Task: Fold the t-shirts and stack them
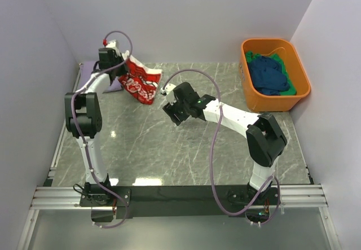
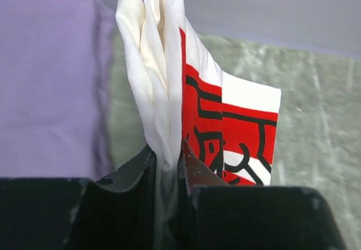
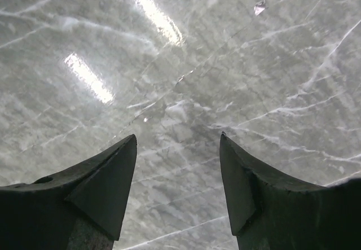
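Left wrist view: left gripper (image 2: 169, 162) is clamped on a bunched fold of the white t-shirt with red panel (image 2: 169, 75). The cloth runs out ahead of its tips, probably lifted off the table (image 1: 169, 148) to carry the folded shirt to the stack. Lavender t-shirt (image 2: 51, 80) lies flat just beside that gripper, likely the stack base. Right gripper (image 3: 177, 148) has its jaws apart with nothing between them. It hovers over bare marble well apart from the held shirt, seemingly waiting while the left gripper carries it. Dark blue t-shirt (image 1: 269, 75) and green t-shirt (image 1: 291, 91) sit in the orange tub (image 1: 276, 102), beyond the right gripper's outer side and not yet folded.
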Controlling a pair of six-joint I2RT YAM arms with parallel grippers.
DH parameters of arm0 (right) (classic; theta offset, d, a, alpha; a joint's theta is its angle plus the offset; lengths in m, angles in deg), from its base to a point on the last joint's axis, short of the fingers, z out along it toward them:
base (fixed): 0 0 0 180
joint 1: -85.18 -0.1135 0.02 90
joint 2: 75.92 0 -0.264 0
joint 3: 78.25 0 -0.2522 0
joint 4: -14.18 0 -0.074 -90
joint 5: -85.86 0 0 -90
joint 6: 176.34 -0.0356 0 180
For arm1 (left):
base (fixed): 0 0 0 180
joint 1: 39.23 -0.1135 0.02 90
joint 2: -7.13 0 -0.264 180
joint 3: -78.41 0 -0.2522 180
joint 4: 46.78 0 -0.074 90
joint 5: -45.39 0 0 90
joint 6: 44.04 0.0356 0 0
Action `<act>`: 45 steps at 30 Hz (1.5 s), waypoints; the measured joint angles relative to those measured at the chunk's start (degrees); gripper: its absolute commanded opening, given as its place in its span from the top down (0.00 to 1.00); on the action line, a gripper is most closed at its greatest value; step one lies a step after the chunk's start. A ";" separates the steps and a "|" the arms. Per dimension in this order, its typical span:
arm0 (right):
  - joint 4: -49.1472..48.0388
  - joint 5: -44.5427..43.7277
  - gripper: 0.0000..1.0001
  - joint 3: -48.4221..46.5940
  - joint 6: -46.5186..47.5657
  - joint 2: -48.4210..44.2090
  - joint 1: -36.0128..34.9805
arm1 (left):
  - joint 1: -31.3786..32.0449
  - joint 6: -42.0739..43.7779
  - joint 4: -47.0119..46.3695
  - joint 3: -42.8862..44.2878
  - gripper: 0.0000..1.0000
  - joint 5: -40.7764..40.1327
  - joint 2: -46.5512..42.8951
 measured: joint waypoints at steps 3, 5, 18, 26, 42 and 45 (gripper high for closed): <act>0.66 0.13 0.34 0.11 -0.04 0.00 0.00 | -2.21 3.91 2.49 5.84 0.99 0.81 2.69; 0.76 0.13 0.34 0.11 -0.07 0.00 0.00 | -3.39 5.81 3.76 9.07 0.99 0.94 3.67; 1.11 -0.42 0.36 0.11 -0.04 0.11 0.02 | -4.50 12.90 5.79 19.47 0.99 1.46 4.63; 2.10 -0.76 0.36 -1.07 -0.04 0.59 0.02 | -5.07 11.21 6.40 21.18 0.99 3.02 4.63; 2.36 -0.92 0.36 -1.60 -0.04 1.55 0.00 | -8.50 6.08 6.75 21.20 0.99 6.38 4.61; 2.36 -0.94 0.36 -1.73 -0.04 1.95 0.00 | -8.81 4.98 6.80 21.49 0.99 6.84 4.61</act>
